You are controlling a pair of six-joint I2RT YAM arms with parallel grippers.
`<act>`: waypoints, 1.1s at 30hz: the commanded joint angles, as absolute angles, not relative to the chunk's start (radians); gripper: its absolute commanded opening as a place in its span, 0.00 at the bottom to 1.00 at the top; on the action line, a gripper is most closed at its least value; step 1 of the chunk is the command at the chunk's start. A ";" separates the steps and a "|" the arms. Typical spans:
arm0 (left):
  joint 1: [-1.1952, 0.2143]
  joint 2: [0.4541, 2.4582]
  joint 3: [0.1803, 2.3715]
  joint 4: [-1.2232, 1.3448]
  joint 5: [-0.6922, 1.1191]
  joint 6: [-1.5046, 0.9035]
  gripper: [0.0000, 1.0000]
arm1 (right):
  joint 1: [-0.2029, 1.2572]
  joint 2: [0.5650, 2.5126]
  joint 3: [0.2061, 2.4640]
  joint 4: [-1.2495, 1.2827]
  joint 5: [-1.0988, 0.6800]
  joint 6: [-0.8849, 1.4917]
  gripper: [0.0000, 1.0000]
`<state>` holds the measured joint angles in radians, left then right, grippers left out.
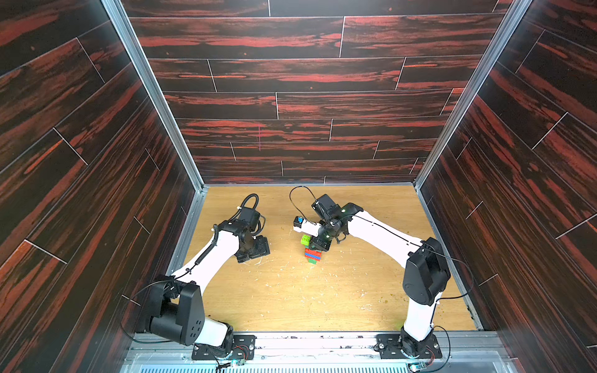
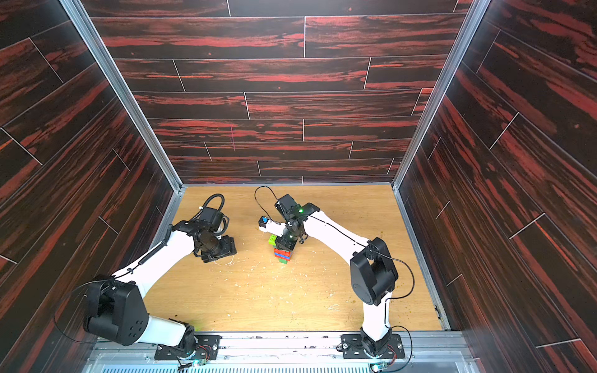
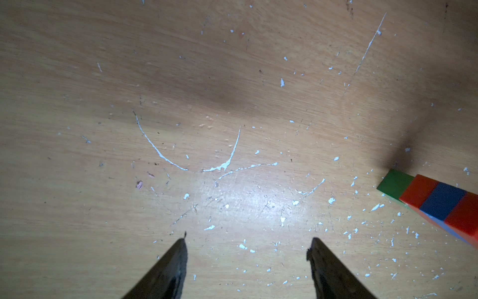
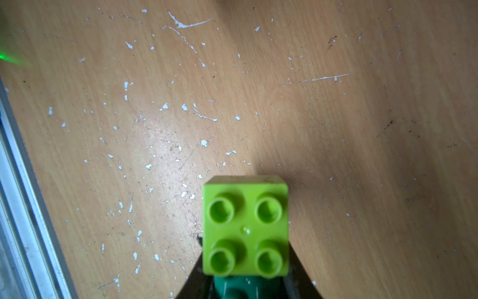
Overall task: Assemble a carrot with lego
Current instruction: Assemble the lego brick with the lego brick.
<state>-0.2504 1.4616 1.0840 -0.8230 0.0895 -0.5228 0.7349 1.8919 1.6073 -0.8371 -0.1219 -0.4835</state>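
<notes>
**Arm posture in both top views.** We show both arms reaching from bases at the near edge toward the middle. The left arm [image 1: 214,255] slants forward and inward, and its wrist is bent so that the left gripper [image 1: 256,250] points down. In its wrist view we see the two fingers [image 3: 168,269] standing well apart. The right arm [image 1: 384,234] rises to a high elbow, then runs inward. The right gripper [image 1: 318,246] points down, jaws closed on the carrot [image 1: 312,254].
</notes>
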 commanded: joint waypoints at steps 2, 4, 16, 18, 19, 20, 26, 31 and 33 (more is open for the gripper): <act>-0.242 1.473 1.101 -0.845 0.083 -0.510 0.76 | 0.756 1.985 1.545 -0.953 -0.114 -0.473 0.00; -0.242 1.473 1.109 -0.849 0.080 -0.509 0.76 | 0.756 1.982 1.563 -0.955 -0.104 -0.477 0.00; -0.242 1.441 1.116 -0.858 0.064 -0.511 0.76 | 0.756 1.932 1.591 -0.921 -0.096 -0.483 0.15; -0.242 1.434 1.115 -0.858 0.062 -0.513 0.76 | 0.756 1.923 1.593 -0.908 -0.098 -0.483 0.18; -0.242 1.431 1.113 -0.857 0.061 -0.514 0.76 | 0.756 1.918 1.594 -0.902 -0.097 -0.484 0.20; -0.242 1.430 1.112 -0.858 0.061 -0.515 0.76 | 0.755 1.916 1.596 -0.899 -0.099 -0.486 0.21; -0.242 1.410 1.105 -0.859 0.057 -0.520 0.76 | 0.752 1.898 1.603 -0.884 -0.107 -0.489 0.30; -0.242 1.396 1.103 -0.862 0.057 -0.522 0.76 | 0.747 1.876 1.587 -0.873 -0.120 -0.482 0.36; -0.242 1.391 1.099 -0.861 0.060 -0.523 0.76 | 0.744 1.862 1.577 -0.866 -0.127 -0.478 0.39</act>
